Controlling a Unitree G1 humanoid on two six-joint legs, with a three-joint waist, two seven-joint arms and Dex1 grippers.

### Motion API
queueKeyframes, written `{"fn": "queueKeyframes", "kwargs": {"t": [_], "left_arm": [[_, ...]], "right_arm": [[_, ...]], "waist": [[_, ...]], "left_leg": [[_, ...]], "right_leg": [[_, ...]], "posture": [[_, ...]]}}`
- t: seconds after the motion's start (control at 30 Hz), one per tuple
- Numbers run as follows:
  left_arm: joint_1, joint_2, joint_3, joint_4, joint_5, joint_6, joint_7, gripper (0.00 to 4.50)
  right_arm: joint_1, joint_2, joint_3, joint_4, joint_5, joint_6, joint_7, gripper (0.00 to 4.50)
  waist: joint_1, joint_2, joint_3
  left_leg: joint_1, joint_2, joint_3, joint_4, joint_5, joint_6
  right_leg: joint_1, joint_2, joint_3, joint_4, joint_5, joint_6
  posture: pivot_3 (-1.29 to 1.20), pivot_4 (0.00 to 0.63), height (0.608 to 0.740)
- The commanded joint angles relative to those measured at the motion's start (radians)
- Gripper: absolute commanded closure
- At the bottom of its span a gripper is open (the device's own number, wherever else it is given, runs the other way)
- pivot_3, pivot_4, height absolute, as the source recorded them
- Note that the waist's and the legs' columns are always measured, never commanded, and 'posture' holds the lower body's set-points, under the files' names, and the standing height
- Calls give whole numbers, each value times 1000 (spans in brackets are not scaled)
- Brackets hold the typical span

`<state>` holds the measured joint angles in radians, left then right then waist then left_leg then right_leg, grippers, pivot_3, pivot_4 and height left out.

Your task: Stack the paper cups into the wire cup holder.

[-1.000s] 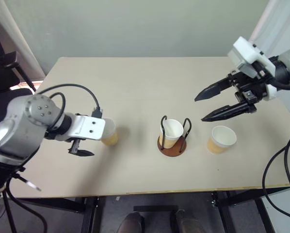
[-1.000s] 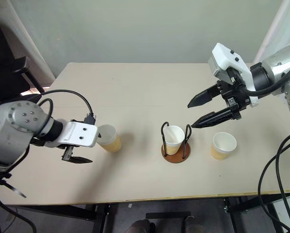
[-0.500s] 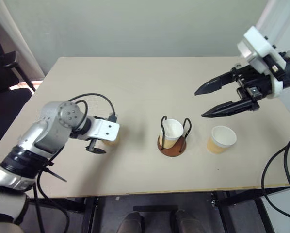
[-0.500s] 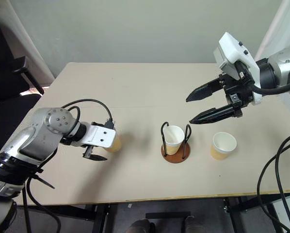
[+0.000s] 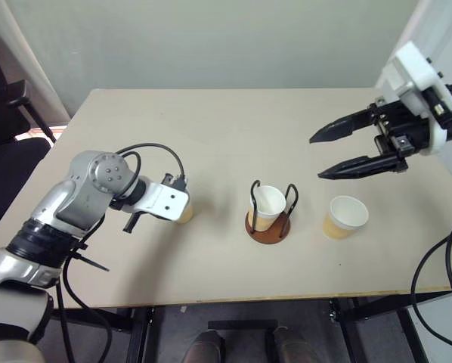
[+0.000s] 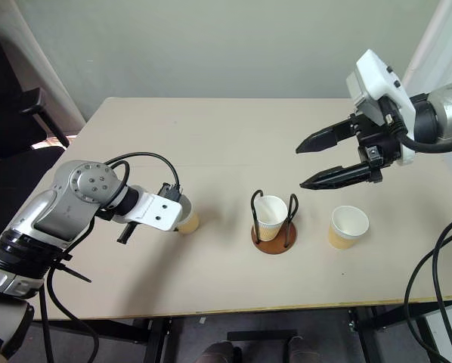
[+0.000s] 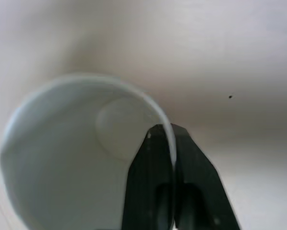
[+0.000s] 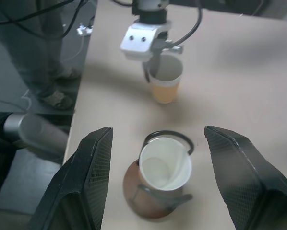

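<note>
On the table, the wire cup holder already carries one cup; a second cup stands free just beside it, under the raised right tool, whose fingers stand wide and empty. The left tool, wide a second ago, is now pinched on the rim of the third cup, well apart from the holder with bare table between; a person's legs stand beyond the table edge.

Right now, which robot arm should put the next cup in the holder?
Probably the left. The left gripper is shut on the rim of a paper cup, while the right gripper hangs open above the table, holding nothing. The wire cup holder already holds one cup.
</note>
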<state>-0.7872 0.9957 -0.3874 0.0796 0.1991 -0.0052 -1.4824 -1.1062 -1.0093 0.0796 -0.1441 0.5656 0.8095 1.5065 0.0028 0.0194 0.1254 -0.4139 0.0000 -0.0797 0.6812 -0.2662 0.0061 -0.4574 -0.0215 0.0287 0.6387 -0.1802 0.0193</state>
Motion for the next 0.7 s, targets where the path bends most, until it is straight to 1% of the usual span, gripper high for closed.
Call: {"fn": "queueKeyframes", "kwargs": {"t": [0.03, 0.17, 0.23, 0.3, 0.4, 0.47, 0.7], "left_arm": [[-29, 15, 47, 2, -14, -4, -8, 4477], [-20, 20, 59, -4, -37, 18, -24, 4477], [-34, 15, 67, -2, -53, 32, -38, 4477], [-53, 5, 76, -6, -81, 57, -61, 4477], [-124, -27, 91, -29, -176, 140, -118, 4477], [-193, -42, 78, -30, -230, 179, -131, 4477], [-404, -60, -34, 36, -368, 174, -132, 4477]], "right_arm": [[4, 25, -84, -2, 36, -12, -61, 1353], [46, 58, -144, -7, 70, -2, -134, 1353], [79, 32, -151, -17, 92, 39, -134, 1353], [118, 14, -167, -27, 107, 41, -132, 1353], [177, -32, -173, -43, 125, 59, -115, 1353], [210, -53, -180, -54, 133, 59, -112, 1353], [259, -90, -218, -100, 172, 69, -135, 1353]], "waist": [[0, 0, 0], [0, 0, 0], [1, 0, 0], [3, 0, 0], [7, 0, 0], [9, -1, 0], [9, 0, 0]], "left_leg": [[0, 0, 0, 0, 0, 0], [0, 0, 0, 0, 0, 0], [0, 0, 0, 1, 0, 0], [-1, 0, 0, 0, 1, -2], [-2, 0, 0, 1, 3, -5], [-3, 0, 0, 1, 3, -5], [-4, 0, 1, 0, 2, -3]], "right_leg": [[0, 0, 0, 0, 0, 0], [0, 0, 0, 0, 0, 0], [0, 0, 0, 0, 0, 0], [0, 0, 0, -1, 0, 0], [0, 0, 0, -2, 0, 1], [0, 0, 0, -3, 1, 2], [0, 0, 0, -7, 3, 5]], "posture": [[0, 150, 740], [0, 150, 740], [0, 150, 740], [0, 150, 740], [0, 150, 740], [0, 150, 740], [0, 150, 740]]}}
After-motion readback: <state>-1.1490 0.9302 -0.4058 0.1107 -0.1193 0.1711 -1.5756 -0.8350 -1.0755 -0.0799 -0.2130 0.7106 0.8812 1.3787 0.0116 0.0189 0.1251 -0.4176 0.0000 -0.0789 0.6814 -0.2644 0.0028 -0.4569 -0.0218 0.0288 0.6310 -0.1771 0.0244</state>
